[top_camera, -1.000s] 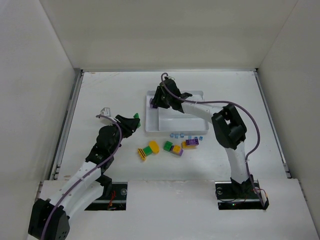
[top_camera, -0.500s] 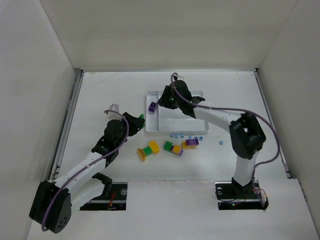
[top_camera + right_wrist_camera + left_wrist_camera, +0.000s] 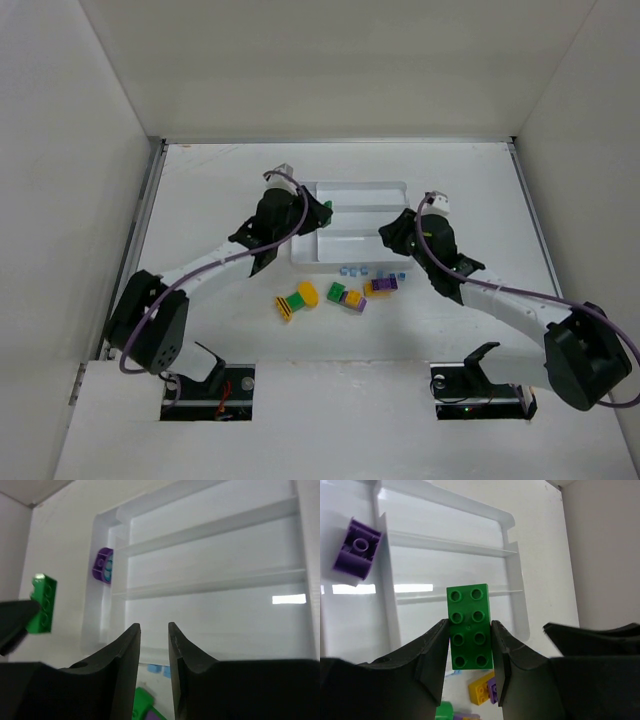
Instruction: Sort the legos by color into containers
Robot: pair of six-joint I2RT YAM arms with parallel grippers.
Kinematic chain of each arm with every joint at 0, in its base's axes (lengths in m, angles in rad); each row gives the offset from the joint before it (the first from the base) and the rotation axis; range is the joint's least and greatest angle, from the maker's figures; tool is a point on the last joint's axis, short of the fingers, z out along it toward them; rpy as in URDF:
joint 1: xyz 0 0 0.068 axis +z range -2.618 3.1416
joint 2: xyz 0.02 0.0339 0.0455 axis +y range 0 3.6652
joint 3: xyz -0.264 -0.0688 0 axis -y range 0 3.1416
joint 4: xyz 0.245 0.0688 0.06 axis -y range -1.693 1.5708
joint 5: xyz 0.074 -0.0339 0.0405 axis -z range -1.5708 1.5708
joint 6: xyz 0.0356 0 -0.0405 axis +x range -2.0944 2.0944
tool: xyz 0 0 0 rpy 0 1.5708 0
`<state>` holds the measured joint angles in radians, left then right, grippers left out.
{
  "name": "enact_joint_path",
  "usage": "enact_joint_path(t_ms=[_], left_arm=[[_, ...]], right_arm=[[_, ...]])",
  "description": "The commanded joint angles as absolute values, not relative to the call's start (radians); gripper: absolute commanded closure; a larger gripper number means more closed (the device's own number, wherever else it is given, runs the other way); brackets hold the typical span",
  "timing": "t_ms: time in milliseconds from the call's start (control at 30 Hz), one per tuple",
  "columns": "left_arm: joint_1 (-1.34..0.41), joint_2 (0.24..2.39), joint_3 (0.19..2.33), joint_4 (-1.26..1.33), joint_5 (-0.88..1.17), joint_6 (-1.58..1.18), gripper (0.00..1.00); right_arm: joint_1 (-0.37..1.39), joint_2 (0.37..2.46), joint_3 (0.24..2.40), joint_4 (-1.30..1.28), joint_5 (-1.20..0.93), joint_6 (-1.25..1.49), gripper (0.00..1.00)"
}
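The right arm is withdrawing from the tray (image 3: 400,186). One second ago its pincer was reaching over the narrow side compartment. A purple lego (image 3: 357,547) is now lying loose in that compartment, so one piece appears sorted. The right pincer (image 3: 154,630) is now hanging at the tray's right end, its jaws a narrow way apart with nothing between them.

Meanwhile the left arm is swinging in from the desk (image 3: 220,180) to the left of the tray. The left pincer (image 3: 470,630) is pinching a green lego (image 3: 469,625) by its long sides, studs toward the wrist camera. The lego is being held in the air above the left part of the tray. Which compartment lies directly beneath it cannot be settled.

Judgement: the green lego is not yet released and should go into a long compartment, apart from the purple one. The remaining legos (image 3: 347,296) are lying on the desk just in front of the tray.
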<state>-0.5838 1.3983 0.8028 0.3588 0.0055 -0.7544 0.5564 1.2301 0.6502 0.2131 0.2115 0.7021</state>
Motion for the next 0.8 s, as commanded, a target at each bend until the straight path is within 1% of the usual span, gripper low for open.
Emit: enact_joint_path(t_ms=[0,167,333,467,767], left_arm=[[-0.556,1.485,0.938,0.356,0.121,-0.742,0.78],[-0.509,1.688,1.145,0.302,0.287,-0.775,0.78],[-0.458,1.899,1.360,0.194,0.397,-0.775,0.80],[-0.444,1.966,1.460,0.129,0.381,-0.736,0.81],[-0.439,2.048,1.546,0.066,0.334,-0.723,0.79]], right_arm=[[0.541,1.186,0.600,0.345,0.253,0.689,0.63],[0.528,1.172,0.569,0.368,0.232,0.689,0.54],[0.501,1.143,0.538,0.391,0.219,0.712,0.51],[0.490,1.140,0.531,0.397,0.215,0.719,0.51],[0.485,1.150,0.532,0.402,0.195,0.724,0.49]])
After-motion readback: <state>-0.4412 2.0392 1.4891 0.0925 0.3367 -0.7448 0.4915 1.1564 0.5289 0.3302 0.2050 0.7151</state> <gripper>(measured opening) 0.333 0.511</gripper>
